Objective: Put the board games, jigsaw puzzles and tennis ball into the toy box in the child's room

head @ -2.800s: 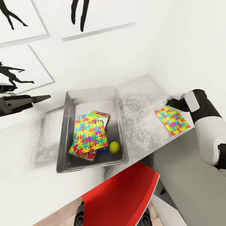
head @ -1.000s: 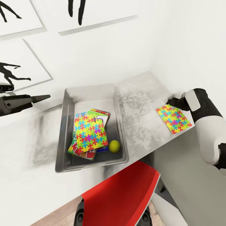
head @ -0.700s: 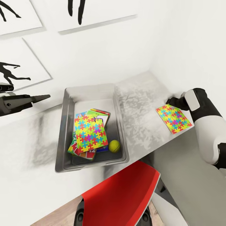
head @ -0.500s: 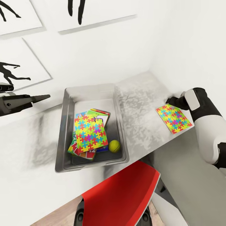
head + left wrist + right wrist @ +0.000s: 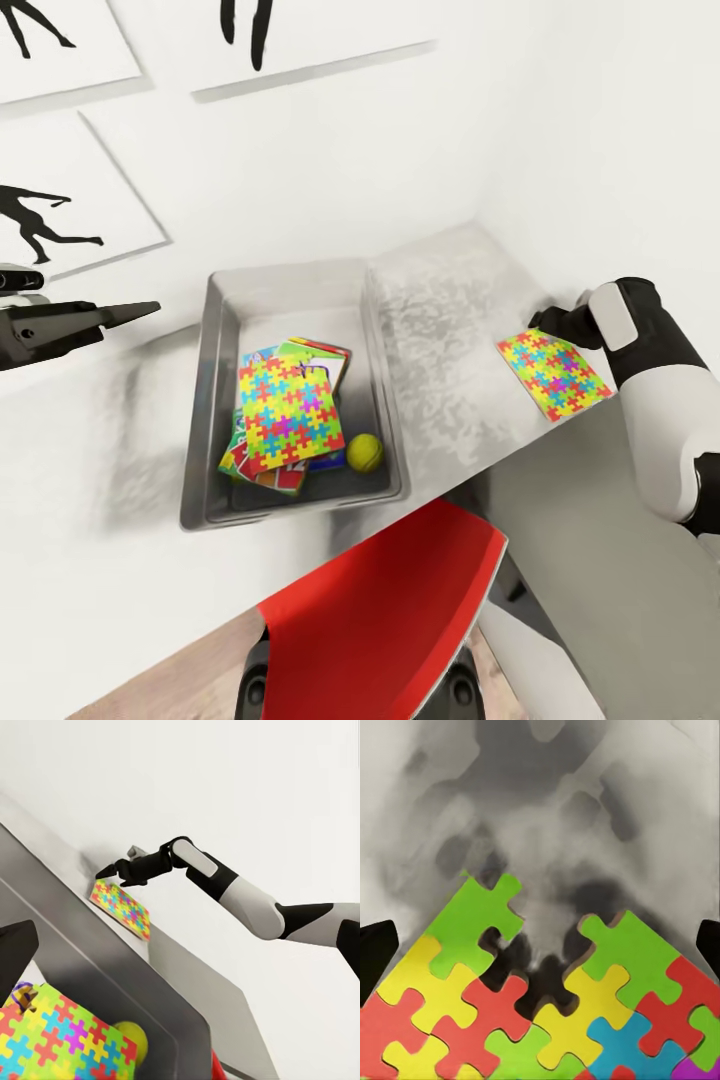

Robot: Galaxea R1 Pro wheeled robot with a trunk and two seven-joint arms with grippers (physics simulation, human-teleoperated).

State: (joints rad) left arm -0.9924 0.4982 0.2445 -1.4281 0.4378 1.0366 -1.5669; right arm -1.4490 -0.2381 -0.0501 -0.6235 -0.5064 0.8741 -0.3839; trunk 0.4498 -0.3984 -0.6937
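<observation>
The grey toy box (image 5: 215, 400) stands on the speckled table (image 5: 440, 340). Inside it one jigsaw puzzle (image 5: 288, 415) lies on top of the stacked board games (image 5: 322, 357), with the tennis ball (image 5: 365, 452) beside them. The other jigsaw puzzle (image 5: 553, 373) lies flat near the table's right edge. My right gripper (image 5: 545, 323) is open at that puzzle's far corner; in the right wrist view the corner (image 5: 547, 1005) sits between the spread fingers. My left gripper (image 5: 140, 310) hovers open to the left of the box, holding nothing.
A red chair (image 5: 390, 610) stands against the table's front edge, just below the box. White walls close in behind and to the right of the table. Dancer-silhouette pictures (image 5: 60, 200) hang on the back wall.
The whole head view has shifted slightly, so the camera moved. Both arms and the puzzle on the table hold about the same places.
</observation>
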